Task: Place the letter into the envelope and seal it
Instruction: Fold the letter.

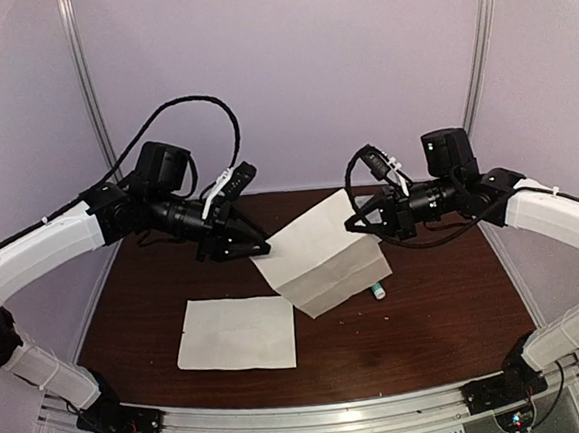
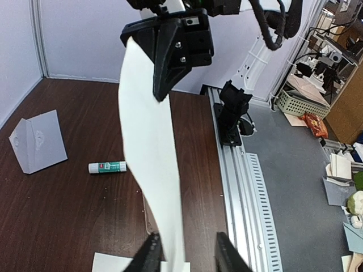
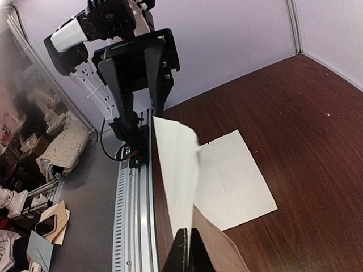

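Your top view looks down and forward from above and behind both arm bases, taking in the whole counter. Your left wrist view sits close over its own fingers, facing the right arm along the letter. Your right wrist view looks back the opposite way, past its fingers. All three share the letter and the counter.

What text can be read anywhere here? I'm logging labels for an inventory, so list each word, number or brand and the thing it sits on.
No text can be read in any view.
On the glue stick: a red and green label, print too small to read.
On the envelope: a faint mark, illegible.
On the letter and the flat white sheet: no print visible.
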`<state>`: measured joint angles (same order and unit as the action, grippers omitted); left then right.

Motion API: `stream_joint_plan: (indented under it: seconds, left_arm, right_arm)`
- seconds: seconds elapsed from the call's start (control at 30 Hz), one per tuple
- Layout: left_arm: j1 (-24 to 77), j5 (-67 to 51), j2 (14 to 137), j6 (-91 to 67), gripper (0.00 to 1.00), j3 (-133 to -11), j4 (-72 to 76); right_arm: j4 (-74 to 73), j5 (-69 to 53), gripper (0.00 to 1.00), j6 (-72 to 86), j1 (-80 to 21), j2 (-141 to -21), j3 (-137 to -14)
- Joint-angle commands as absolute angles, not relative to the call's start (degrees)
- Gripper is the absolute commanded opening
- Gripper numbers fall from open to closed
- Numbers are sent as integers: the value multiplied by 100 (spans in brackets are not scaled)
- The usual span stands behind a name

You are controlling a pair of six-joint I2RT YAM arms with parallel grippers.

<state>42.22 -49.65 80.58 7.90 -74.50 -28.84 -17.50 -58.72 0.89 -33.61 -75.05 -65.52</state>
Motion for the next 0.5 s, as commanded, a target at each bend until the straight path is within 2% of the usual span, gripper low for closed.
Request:
stream_joint_plan:
  seconds: [0.0,0.07,0.13,0.27,0.47]
  left_arm:
    - [4237,-4730,7820,366,60,-7156,-1913]
    - [4228,-4697,7673,178,76,-6973,-1554]
    - [4211,-4694,7556,33,83,-6807,-1229]
    - [4167,-4684,7473,-230,90,-6623,-851]
    - [4157,-4748,7502,-546,94,-6390,-325]
  right_arm:
    - [-208,-5527,0,1213,-3320,-7012,-6103]
    - [697,-5307,0,1684,-3323,-6777,-5811]
    - [1599,-5153,0,2206,-3325,-6513,-5466]
    - [3049,-4886,0,2968,-3341,-6233,-4920]
    - [3568,-4608,0,3168,-3574,-6302,-4863]
